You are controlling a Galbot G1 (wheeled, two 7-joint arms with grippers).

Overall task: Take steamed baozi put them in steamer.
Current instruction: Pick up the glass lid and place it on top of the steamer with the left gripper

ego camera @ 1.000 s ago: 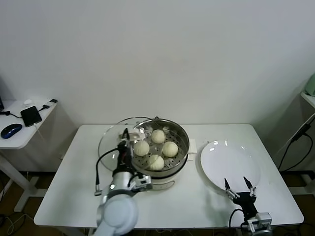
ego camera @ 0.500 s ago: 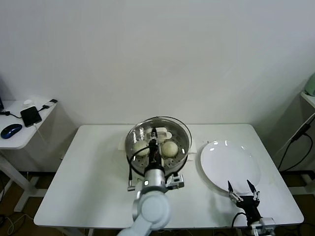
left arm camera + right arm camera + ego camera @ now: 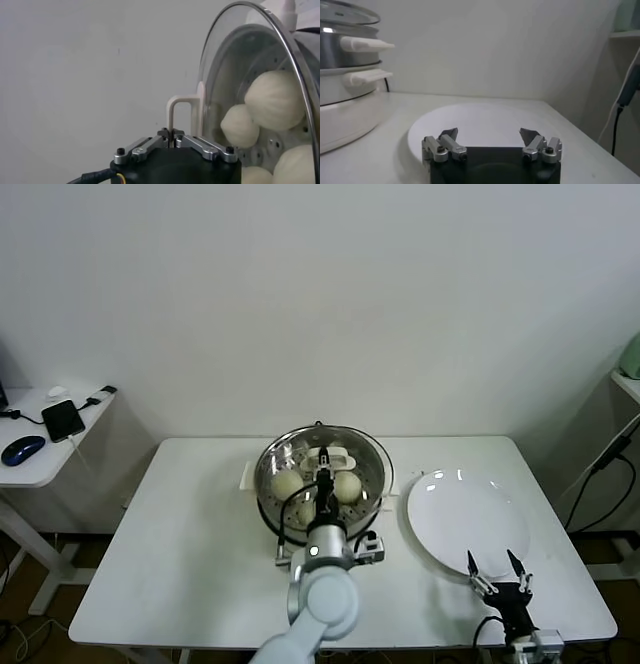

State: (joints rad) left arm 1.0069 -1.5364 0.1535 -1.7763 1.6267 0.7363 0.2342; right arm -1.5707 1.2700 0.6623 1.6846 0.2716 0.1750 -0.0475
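Four steamed baozi (image 3: pixel 274 99) sit inside the steamer (image 3: pixel 275 502), as far as I can count through the glass, so the loading looks done to me. The white plate (image 3: pixel 462 519) on the right of the desk (image 3: pixel 170 564) holds nothing. My left claw (image 3: pixel 323 461) is clamped shut on the handle of the glass lid (image 3: pixel 235 60), which sits over the pot; whether it is fully seated on the rim I cannot tell. What I judge is left: let go of the handle and pull that arm clear. My right claw (image 3: pixel 490 146) is parked at the near right edge of the desk, just beside the plate, its fingers apart and holding nothing.
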